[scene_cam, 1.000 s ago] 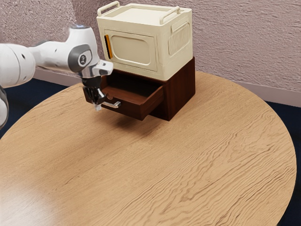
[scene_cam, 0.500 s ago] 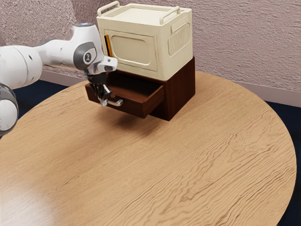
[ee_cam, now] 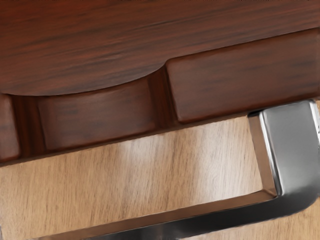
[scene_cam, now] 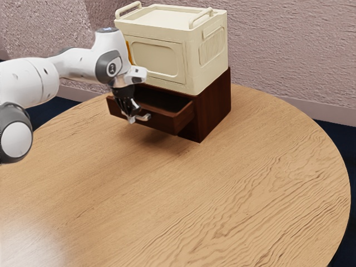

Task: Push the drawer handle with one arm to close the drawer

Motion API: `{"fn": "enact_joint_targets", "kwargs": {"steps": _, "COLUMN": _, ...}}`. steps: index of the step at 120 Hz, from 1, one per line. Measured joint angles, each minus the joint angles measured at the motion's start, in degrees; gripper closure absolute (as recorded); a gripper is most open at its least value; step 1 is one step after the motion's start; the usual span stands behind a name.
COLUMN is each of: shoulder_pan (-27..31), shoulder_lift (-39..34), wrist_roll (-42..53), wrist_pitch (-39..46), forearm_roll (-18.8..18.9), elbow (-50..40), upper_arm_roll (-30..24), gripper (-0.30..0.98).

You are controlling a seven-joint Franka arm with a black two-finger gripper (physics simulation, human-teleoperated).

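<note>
The dark brown drawer [scene_cam: 158, 120] sticks partly out of its wooden cabinet [scene_cam: 214, 105]. At the drawer's front, my gripper [scene_cam: 132, 118] points down over the end of the silver handle [scene_cam: 146, 117] toward the exterior view's left, hiding part of it. Whether it is open or shut cannot be made out. Close under my hand in the wrist view are the handle [ee_cam: 292, 145], with its long bar and one bent end, and the drawer front's top edge [ee_cam: 245, 75] with a curved notch.
A cream box [scene_cam: 158, 53] with top rails stands on the cabinet. The round wooden table [scene_cam: 222, 194] extends in front and to the exterior view's right. A rough wall [scene_cam: 289, 55] rises behind.
The drawer has slid some way inward, its front now nearer the cabinet. My gripper has moved along with it and toward the exterior view's right.
</note>
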Motion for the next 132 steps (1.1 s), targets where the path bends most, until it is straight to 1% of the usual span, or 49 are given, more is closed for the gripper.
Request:
{"fn": "enact_joint_targets", "kwargs": {"steps": 33, "shoulder_pan": -0.21, "shoulder_lift": 1.37, "wrist_roll": -0.9, "wrist_pitch": 0.61, "forearm_roll": -0.03, "elbow": 2.3, "upper_arm_roll": 0.7, "gripper": 0.78}}
{"fn": "enact_joint_targets", "kwargs": {"steps": 58, "shoulder_pan": -1.71, "shoulder_lift": 3.71, "wrist_roll": -1.88, "wrist_pitch": 1.19, "forearm_roll": 0.02, "elbow": 5.2, "upper_arm_roll": 1.76, "gripper": 0.79}}
{"fn": "enact_joint_targets", "kwargs": {"steps": 102, "shoulder_pan": -2.46, "shoulder_lift": 6.42, "wrist_roll": -3.14, "wrist_pitch": 1.52, "forearm_roll": 0.02, "elbow": 9.09, "upper_arm_roll": 1.86, "gripper": 0.78}}
{"fn": "enact_joint_targets", "kwargs": {"steps": 132, "shoulder_pan": -2.65, "shoulder_lift": 6.68, "wrist_roll": -4.02, "wrist_pitch": 2.3, "forearm_roll": -0.11, "elbow": 9.99, "upper_arm_roll": 1.85, "gripper": 0.76}}
